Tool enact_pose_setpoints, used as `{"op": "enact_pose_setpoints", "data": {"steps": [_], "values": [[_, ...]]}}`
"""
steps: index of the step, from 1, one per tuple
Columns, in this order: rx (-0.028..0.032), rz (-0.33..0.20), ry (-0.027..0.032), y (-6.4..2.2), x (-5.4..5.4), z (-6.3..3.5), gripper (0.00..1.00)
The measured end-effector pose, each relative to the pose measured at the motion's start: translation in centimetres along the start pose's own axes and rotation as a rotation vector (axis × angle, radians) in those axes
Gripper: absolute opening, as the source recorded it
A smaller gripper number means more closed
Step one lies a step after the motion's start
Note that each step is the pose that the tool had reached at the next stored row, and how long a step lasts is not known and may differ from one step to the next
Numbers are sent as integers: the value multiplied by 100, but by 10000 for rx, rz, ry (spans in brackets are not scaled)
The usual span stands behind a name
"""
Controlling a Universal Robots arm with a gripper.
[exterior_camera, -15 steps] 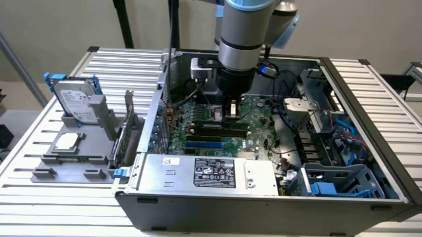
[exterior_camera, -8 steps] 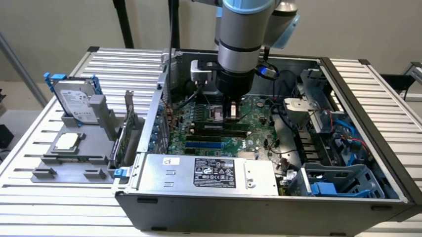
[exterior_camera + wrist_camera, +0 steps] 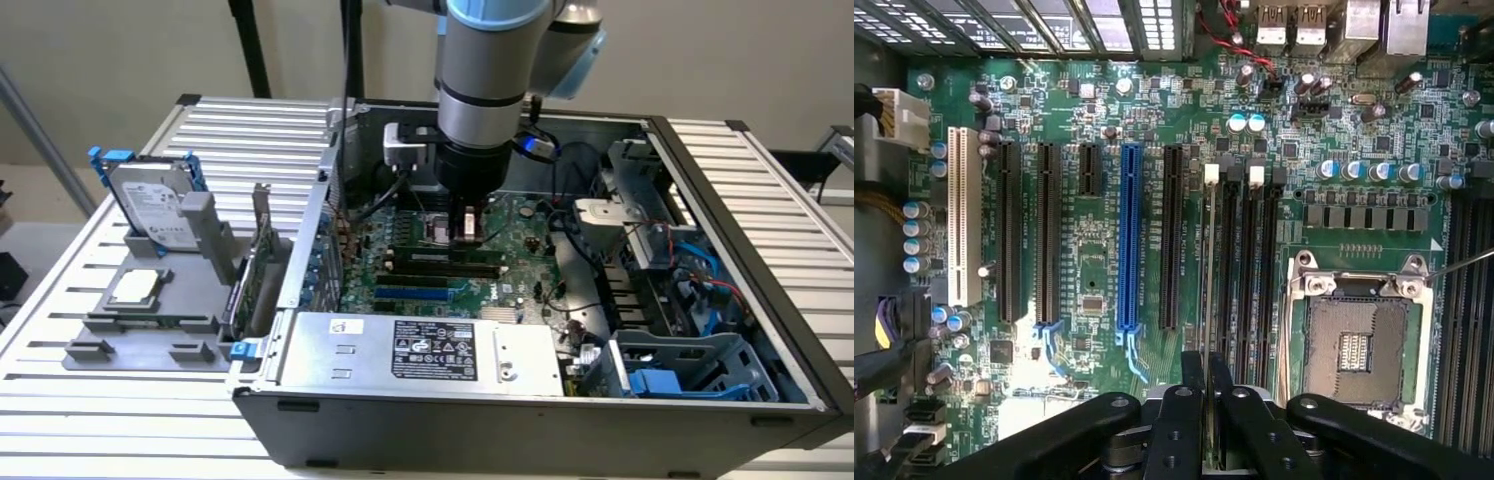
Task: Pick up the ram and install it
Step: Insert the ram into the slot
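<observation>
Edge-on in the wrist view, the ram [image 3: 1209,280] is a thin green strip. My gripper [image 3: 1207,375] is shut on it, with black fingers [image 3: 1192,372] pressed on both faces. The stick runs along the memory slots [image 3: 1244,270], lined up over the one with a white latch [image 3: 1211,175]. Whether it touches the slot I cannot tell. In the exterior view my gripper [image 3: 465,228] hangs straight down inside the open computer case [image 3: 694,150], just above the motherboard [image 3: 441,270].
The empty CPU socket [image 3: 1354,350] lies beside the memory slots, and the blue expansion slot [image 3: 1131,240] is on their other side. A power supply [image 3: 414,350] fills the case's near side. Outside the case, a hard drive [image 3: 150,205] and an expansion card [image 3: 258,270] stand in a grey fixture.
</observation>
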State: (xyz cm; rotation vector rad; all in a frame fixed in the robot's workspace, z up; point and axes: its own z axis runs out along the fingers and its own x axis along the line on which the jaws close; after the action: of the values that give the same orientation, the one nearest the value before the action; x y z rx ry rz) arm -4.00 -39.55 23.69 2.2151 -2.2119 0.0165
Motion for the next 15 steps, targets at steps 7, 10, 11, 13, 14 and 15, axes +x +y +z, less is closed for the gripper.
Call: {"op": "enact_pose_setpoints", "data": {"steps": [7,10,11,13,14,15], "values": [[-1,5,33,0,-22,34,14],[-1,5,52,0,-28,51,14],[-2,6,63,0,-29,55,14],[-6,9,77,0,-29,62,14],[-7,13,84,0,-29,65,14],[-10,18,89,0,-29,68,14]]}}
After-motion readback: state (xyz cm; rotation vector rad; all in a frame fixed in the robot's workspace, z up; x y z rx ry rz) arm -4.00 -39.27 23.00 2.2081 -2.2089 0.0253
